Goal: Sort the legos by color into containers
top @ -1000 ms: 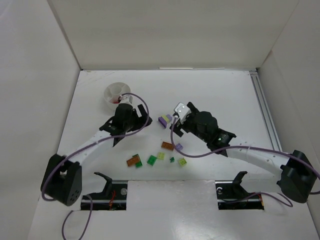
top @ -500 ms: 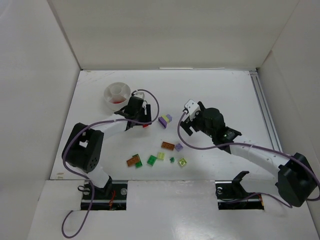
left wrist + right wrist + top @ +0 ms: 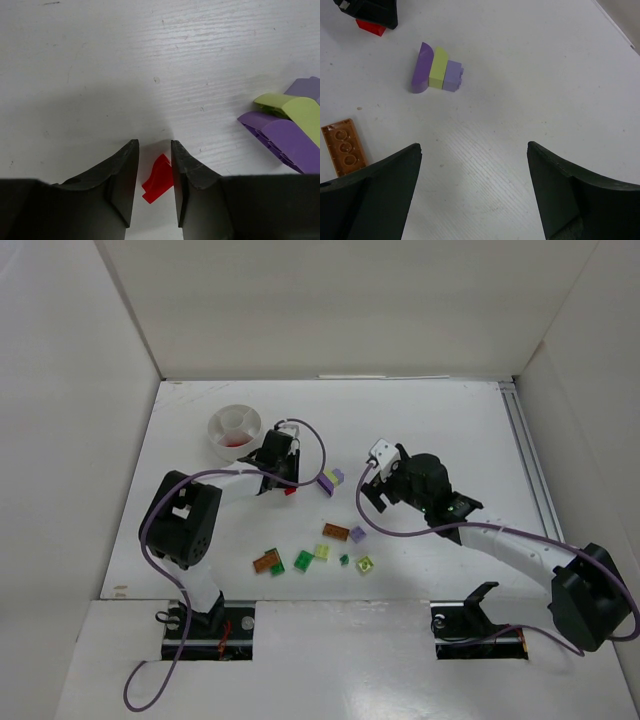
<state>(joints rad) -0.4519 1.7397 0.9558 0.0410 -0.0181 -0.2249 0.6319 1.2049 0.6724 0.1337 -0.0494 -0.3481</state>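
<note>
A red lego [image 3: 159, 180] lies on the table between the fingers of my left gripper [image 3: 153, 145] [image 3: 288, 482]. The jaws stand narrow around it: it touches the right finger, and a sliver of table shows by the left one. The white divided dish [image 3: 215, 430] sits just up-left, with red pieces [image 3: 235, 442] in one wedge. A lilac and yellow-green stack [image 3: 330, 480] [image 3: 437, 68] [image 3: 287, 120] lies right of the left gripper. My right gripper [image 3: 473, 146] [image 3: 368, 492] hovers open and empty over bare table beside that stack.
An orange brick [image 3: 335, 531] [image 3: 344, 147] and a small lilac one [image 3: 358, 534] lie mid-table. Nearer the bases are orange [image 3: 266, 561], green [image 3: 303, 560] and yellow-green [image 3: 365, 564] bricks. White walls enclose the table; a rail [image 3: 530, 470] runs along the right.
My left gripper moved from beside the dish to the red lego and its jaws narrowed around it. The right gripper shifted slightly right and stayed wide.
</note>
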